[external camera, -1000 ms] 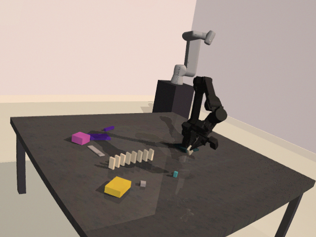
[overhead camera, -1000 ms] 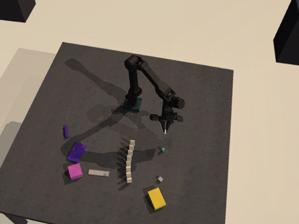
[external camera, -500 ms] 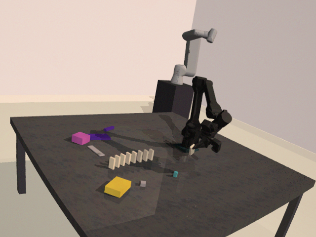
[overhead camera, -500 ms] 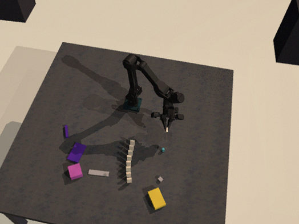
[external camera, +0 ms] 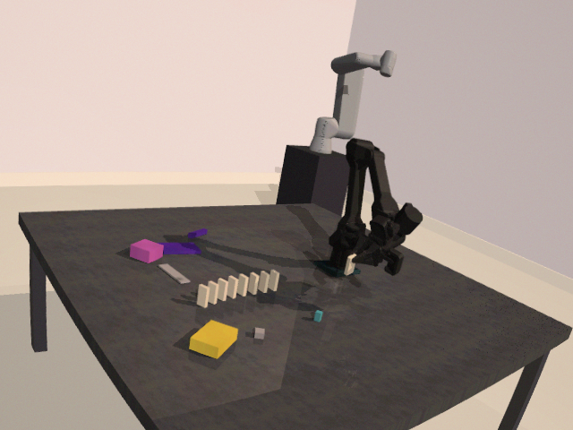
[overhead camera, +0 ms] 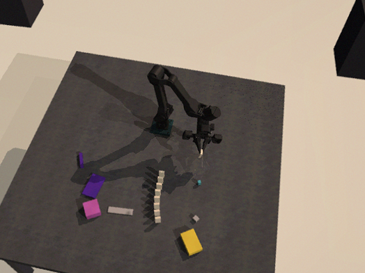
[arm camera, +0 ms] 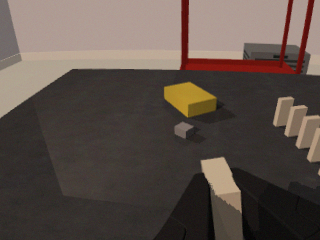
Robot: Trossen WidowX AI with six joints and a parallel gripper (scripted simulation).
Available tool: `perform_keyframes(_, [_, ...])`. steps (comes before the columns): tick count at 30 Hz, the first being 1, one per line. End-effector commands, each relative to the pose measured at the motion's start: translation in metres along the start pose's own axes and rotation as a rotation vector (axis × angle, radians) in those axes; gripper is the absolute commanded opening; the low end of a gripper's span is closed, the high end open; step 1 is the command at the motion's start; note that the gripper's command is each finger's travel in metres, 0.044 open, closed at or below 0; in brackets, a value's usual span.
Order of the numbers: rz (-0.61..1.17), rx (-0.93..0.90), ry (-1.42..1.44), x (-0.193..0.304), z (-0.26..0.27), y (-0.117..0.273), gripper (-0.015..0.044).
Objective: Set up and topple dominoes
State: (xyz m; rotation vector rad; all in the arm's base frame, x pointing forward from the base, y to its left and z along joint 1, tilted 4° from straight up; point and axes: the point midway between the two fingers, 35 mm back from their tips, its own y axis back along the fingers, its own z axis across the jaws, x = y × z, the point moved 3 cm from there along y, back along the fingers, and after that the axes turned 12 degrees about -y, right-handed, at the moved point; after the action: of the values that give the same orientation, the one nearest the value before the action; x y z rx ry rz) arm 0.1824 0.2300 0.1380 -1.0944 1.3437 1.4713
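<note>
Currently end effector [overhead camera: 200,150] [external camera: 352,260] [arm camera: 216,180] nearly closed, cream domino [overhead camera: 200,153] [external camera: 350,264] [arm camera: 221,176] clamped between fingertips. Domino is off the tabletop [overhead camera: 243,189] [external camera: 406,333] [arm camera: 110,135], well apart from the standing row [overhead camera: 157,199] [external camera: 233,287] [arm camera: 296,121]. Long axis close to upright, slightly tilted in exterior view; one narrow end sticks out past fingertips. Row dominoes: eight, long axes vertical, gently curved line.

Top looks steeply down; exterior, obliquely across; wrist, close, outward; all share the yellow block [overhead camera: 191,242] [external camera: 213,339] [arm camera: 190,99].
</note>
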Motion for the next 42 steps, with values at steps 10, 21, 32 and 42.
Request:
perform_keyframes(10, [-0.177,0.034,-0.108,0.008,-0.03,0.03,0.0028])
perform_keyframes(21, [-0.226,0.062,-0.15,0.01,-0.046,0.039,0.0028])
perform_keyframes(32, [-0.226,0.062,-0.15,0.01,-0.046,0.039,0.0028])
perform_keyframes(42, [-0.226,0.062,-0.154,0.019,-0.042,0.036,0.0028])
